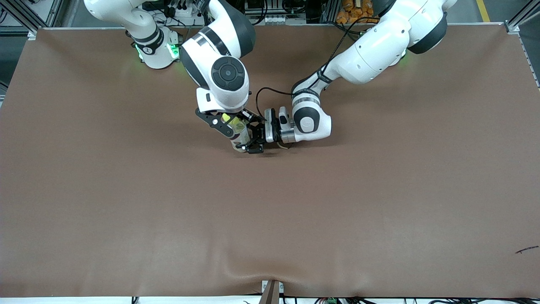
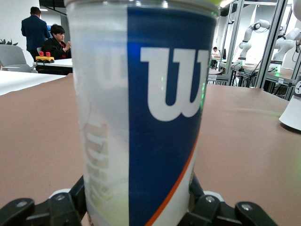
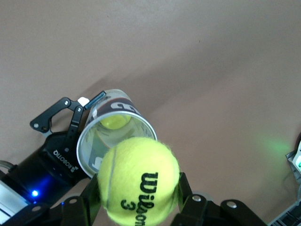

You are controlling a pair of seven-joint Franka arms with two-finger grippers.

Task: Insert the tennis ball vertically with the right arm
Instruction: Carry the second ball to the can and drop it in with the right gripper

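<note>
Here, we see right gripper jaws closed on tennis ball, over open can mouth. Ball light, fuzzy, springy; we'd grip across middle. Left gripper jaws clamp upright can low, on desk. Count: two balls, second ball inside; one can.

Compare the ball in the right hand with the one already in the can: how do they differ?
The held tennis ball is clamped in the right hand above the can; the ball inside rests at the can's bottom. The held one shows black Wilson 3 print; the ball inside shows none from here. Both are yellow-green. The left hand grips the upright can.
</note>
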